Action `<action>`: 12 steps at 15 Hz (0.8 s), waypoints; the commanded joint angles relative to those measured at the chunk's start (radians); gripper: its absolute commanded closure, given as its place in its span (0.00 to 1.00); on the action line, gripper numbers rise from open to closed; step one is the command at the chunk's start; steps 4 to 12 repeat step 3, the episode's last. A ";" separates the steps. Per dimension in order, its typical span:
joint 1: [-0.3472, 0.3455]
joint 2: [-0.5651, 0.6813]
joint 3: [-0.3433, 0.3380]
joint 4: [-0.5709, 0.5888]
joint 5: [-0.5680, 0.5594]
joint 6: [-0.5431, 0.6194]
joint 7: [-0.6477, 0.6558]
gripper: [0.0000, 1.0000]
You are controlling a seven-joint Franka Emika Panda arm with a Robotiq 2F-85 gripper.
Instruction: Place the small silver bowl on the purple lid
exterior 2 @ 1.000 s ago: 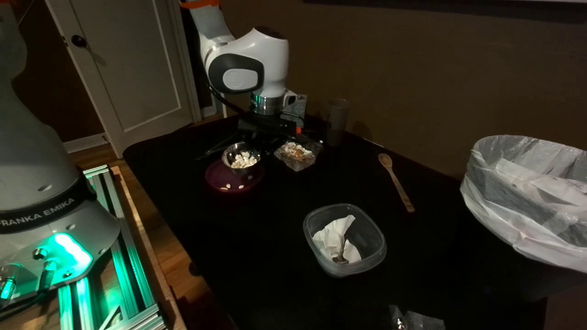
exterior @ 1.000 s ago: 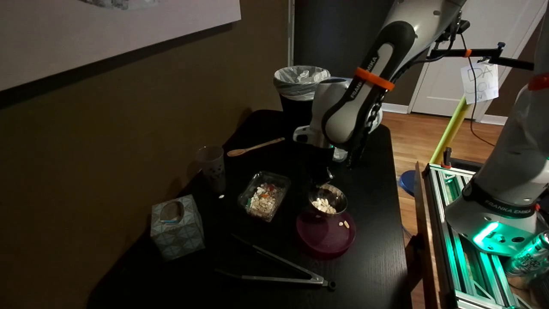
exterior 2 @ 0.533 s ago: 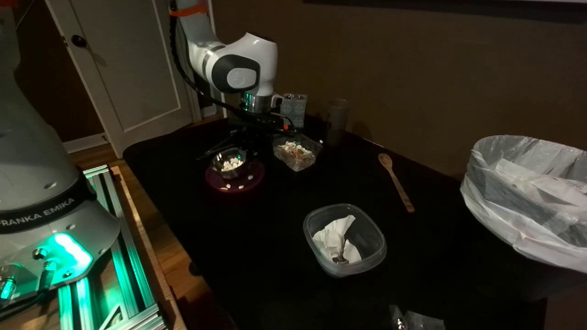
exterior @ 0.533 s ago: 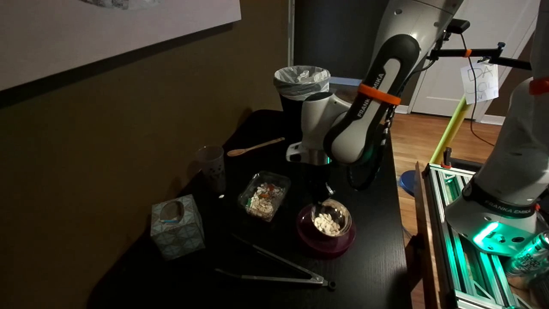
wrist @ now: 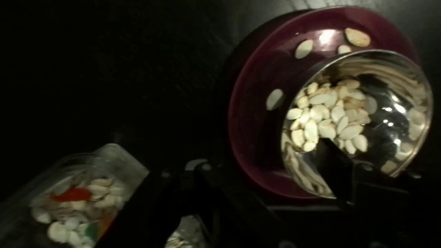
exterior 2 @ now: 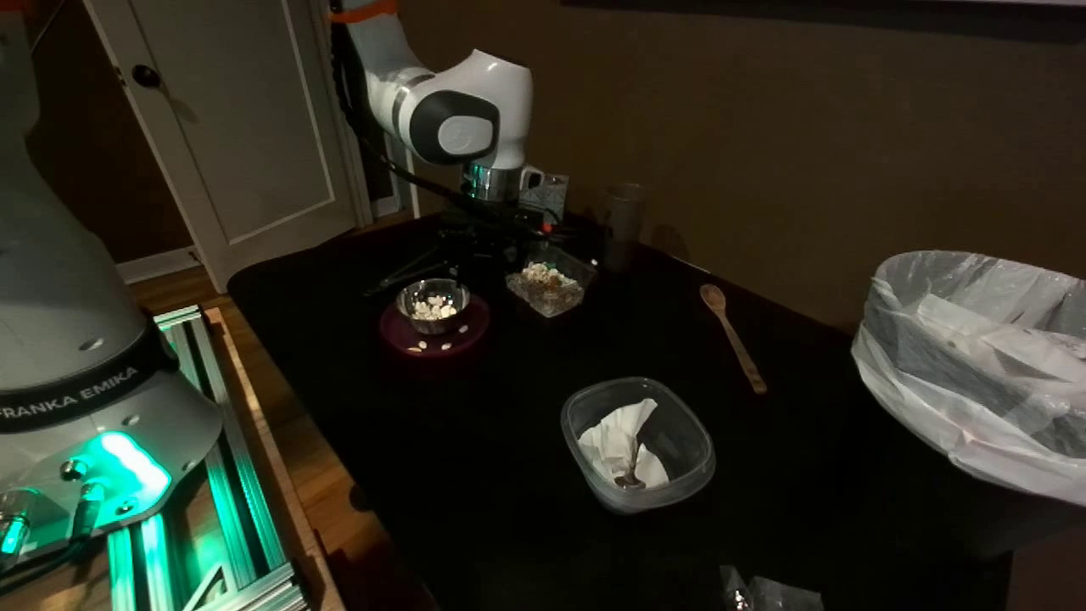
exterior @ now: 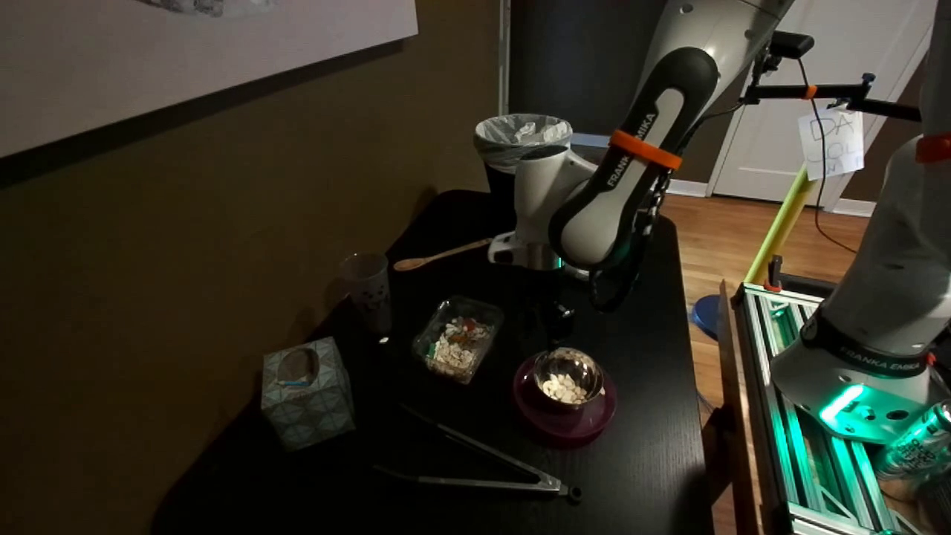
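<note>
The small silver bowl stood upright on the purple lid, set off-centre, a heap of pale flat seeds inside it. A few loose seeds lay on the lid, one partly covered by the bowl's rim. The claw was released, its fingers spread wide; in the wrist view one of them overlapped the bowl, and whether it touched the metal I could not tell.

Near the lid on the black worktop, a square clear container held pale mixed food with red, orange and green bits. In an exterior view a rounded clear tub contained crumpled white paper and a small item too dim to name.

The lined bin was cut off at the right of that view, and the white inside it was hard to sort from the liner. The tall cup stood in shadow, its contents unreadable. Clear wrapping was cropped by a lower edge, a printed can by a right edge. In both exterior views the claw's dark body merged with the gloom.
</note>
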 commanded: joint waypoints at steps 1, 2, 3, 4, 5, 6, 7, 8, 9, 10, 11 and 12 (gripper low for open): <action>-0.068 -0.112 -0.006 -0.103 0.049 0.143 0.014 0.00; -0.082 -0.121 -0.009 -0.116 0.058 0.195 0.021 0.00; -0.067 -0.060 -0.003 -0.050 0.021 0.129 0.014 0.08; -0.067 -0.060 -0.003 -0.050 0.021 0.129 0.014 0.08; -0.067 -0.060 -0.003 -0.050 0.021 0.129 0.014 0.08; -0.067 -0.060 -0.003 -0.050 0.021 0.129 0.014 0.08; -0.067 -0.060 -0.003 -0.050 0.021 0.129 0.014 0.08; -0.067 -0.060 -0.003 -0.050 0.021 0.129 0.014 0.08; -0.067 -0.060 -0.003 -0.050 0.021 0.129 0.014 0.08; -0.067 -0.060 -0.003 -0.050 0.021 0.129 0.014 0.08; -0.067 -0.060 -0.003 -0.050 0.021 0.129 0.014 0.08; -0.067 -0.060 -0.003 -0.050 0.021 0.129 0.014 0.08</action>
